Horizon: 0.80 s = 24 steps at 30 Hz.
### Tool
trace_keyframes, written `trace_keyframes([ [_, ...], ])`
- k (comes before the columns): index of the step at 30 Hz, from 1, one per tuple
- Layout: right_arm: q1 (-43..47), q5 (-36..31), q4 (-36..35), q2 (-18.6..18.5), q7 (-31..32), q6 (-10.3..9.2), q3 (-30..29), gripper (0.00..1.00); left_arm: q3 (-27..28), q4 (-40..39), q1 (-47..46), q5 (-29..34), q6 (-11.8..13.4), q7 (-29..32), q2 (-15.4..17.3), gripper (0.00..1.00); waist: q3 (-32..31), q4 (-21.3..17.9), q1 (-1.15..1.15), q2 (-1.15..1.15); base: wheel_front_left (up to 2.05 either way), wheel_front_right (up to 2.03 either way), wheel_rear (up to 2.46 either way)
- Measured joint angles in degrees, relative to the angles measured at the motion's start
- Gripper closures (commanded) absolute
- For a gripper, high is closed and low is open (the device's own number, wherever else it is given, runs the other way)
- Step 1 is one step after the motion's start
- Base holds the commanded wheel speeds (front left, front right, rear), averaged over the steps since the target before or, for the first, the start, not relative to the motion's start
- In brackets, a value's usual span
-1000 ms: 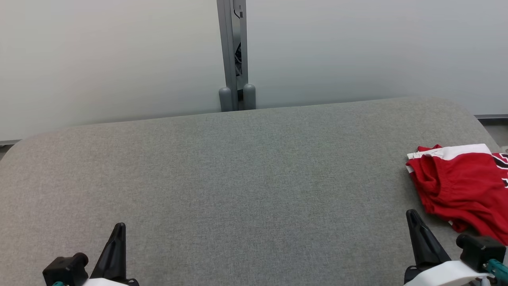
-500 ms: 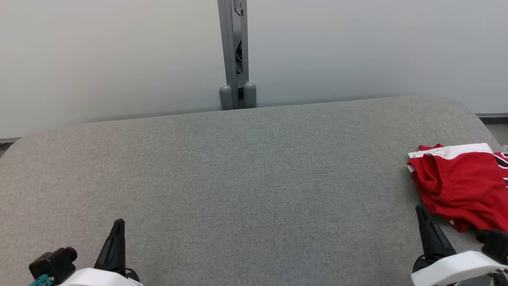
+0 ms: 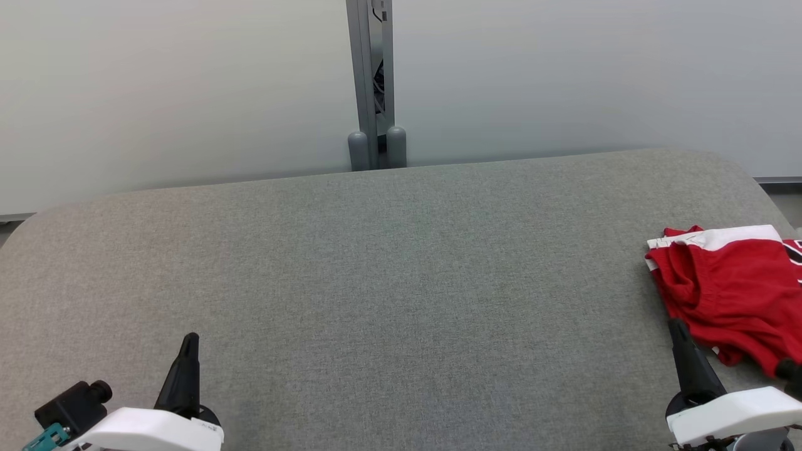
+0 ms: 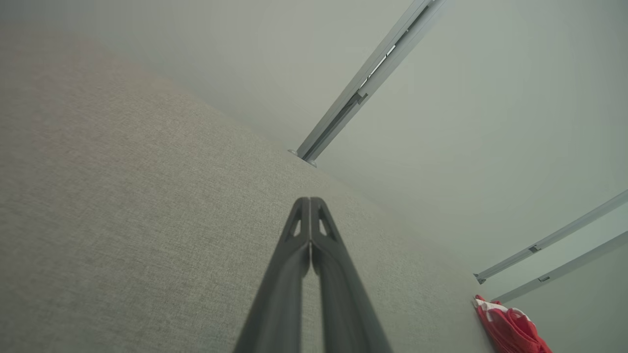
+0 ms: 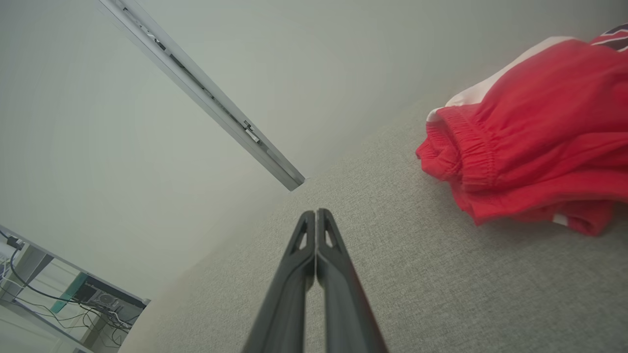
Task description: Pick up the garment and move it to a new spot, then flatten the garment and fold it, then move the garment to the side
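From the head, the red garment (image 3: 727,288) lies at the counter's (image 3: 388,263) right edge. The left hand (image 3: 189,341) and right hand (image 3: 675,326) hover by the near edge. Left wrist: fingers pressed together, empty. Right wrist: fingers likewise closed, garment near, untouched.

We count two pincers, the left pincer (image 3: 189,341) and the right pincer (image 3: 676,326), each with two dark fingers. One red garment (image 3: 727,285) lies just beyond and outward of the right pincer; it seems a single piece, though the frame's edge cuts it off. One grey table (image 3: 401,263) spreads under both. Far ahead, between the pincers, stand one metal post (image 3: 371,62) and two rounded caps (image 3: 358,151).
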Motion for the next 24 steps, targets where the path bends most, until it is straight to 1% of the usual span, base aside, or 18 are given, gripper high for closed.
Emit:
trace_keyframes([
  [24,-2.2,16.9,1.8,-0.2,3.6,-0.01,-2.9,1.0,4.1,1.8,-2.1,-12.6,-4.2,3.0,-3.7,1.0,0.6,0.3,0.0,0.0,0.0,0.0,0.0],
])
